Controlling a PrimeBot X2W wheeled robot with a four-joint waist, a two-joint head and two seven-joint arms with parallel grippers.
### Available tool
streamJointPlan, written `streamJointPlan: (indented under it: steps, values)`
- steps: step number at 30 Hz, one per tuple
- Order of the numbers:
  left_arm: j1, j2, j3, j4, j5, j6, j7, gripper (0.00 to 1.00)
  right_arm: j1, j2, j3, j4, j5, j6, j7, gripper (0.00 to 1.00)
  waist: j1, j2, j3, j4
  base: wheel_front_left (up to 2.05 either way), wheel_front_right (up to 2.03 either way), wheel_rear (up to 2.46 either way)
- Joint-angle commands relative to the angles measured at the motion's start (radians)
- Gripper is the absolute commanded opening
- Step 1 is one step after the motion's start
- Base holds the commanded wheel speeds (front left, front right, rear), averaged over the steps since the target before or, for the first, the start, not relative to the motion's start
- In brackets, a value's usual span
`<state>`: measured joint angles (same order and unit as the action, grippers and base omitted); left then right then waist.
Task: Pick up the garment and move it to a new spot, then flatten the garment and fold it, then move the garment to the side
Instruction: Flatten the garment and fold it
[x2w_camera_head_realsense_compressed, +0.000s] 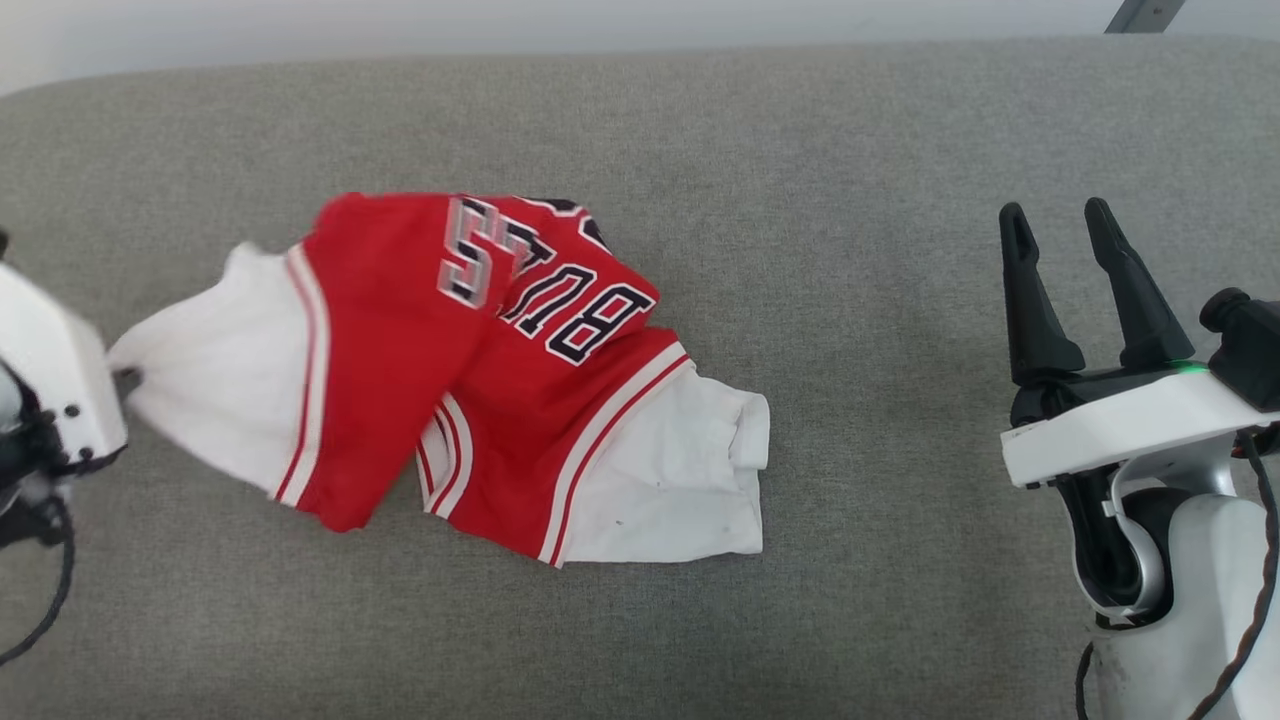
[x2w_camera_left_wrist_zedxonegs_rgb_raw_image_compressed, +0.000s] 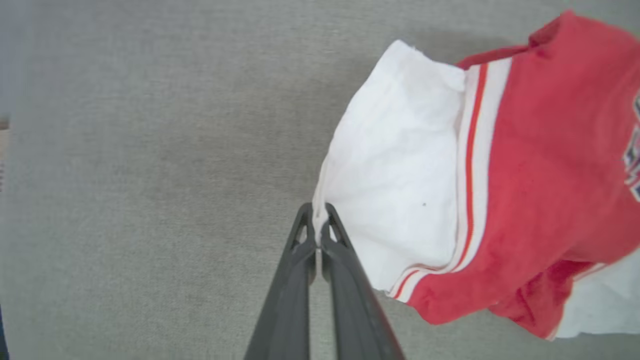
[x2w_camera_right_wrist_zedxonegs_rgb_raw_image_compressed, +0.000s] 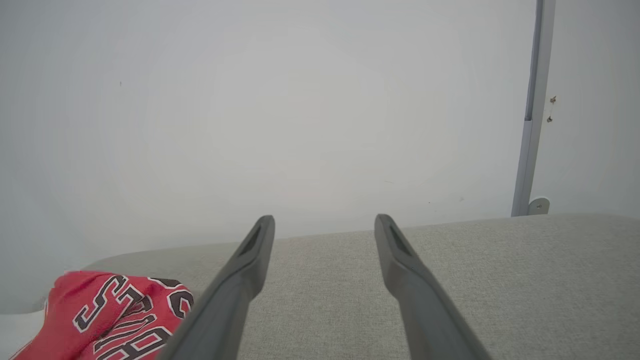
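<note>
Observe the garment (x2w_camera_head_realsense_compressed: 480, 370): it lies crumpled on the grey tabletop (x2w_camera_head_realsense_compressed: 900, 150), lettering upside down, with one white sleeve (x2w_camera_left_wrist_zedxonegs_rgb_raw_image_compressed: 395, 175) reaching toward the left pincer (x2w_camera_left_wrist_zedxonegs_rgb_raw_image_compressed: 316, 215). That pincer is closed on the sleeve's hem edge only. The right pincer (x2w_camera_head_realsense_compressed: 1055, 215) stands wide and empty, well to the right of the garment. Caution: so thin an edge grip may slip once the garment's weight comes onto it; lift slowly. Expect the bunched red body to drag, twist or fold further, since one held sleeve gives you no control of the far sleeve
</note>
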<state>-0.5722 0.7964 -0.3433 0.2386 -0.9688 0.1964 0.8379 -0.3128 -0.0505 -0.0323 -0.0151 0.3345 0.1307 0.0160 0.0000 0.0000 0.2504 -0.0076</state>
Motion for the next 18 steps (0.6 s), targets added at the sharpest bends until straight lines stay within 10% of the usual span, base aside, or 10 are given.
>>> streamJointPlan:
  steps: [1, 15, 17, 18]
  values:
    - [0.026, 0.007, 0.006, 0.029, 0.019, 0.013, -0.015, 0.00, -0.005, -0.001, 0.000, -0.005, -0.002, 0.000, 0.003, 1.00, 0.0000, 0.0000, 0.008, 0.000, 0.00, 0.00, 0.00]
    - [0.089, -0.035, 0.018, 0.238, 0.001, -0.002, -0.119, 0.00, -0.018, 0.000, 0.012, -0.005, -0.010, 0.000, 0.018, 1.00, 0.0000, 0.0000, 0.025, -0.004, 0.00, 0.00, 0.00]
    - [0.080, -0.042, 0.026, 0.252, 0.002, -0.021, -0.155, 0.52, -0.018, 0.000, 0.019, -0.007, -0.012, 0.000, 0.020, 1.00, 0.0000, 0.0000, 0.023, -0.003, 0.00, 0.00, 0.00]
    - [0.074, -0.044, 0.028, 0.254, 0.007, -0.032, -0.173, 0.99, -0.017, 0.000, 0.025, -0.007, -0.014, 0.000, 0.025, 1.00, 0.0000, 0.0000, 0.021, -0.001, 0.00, 0.00, 0.00]
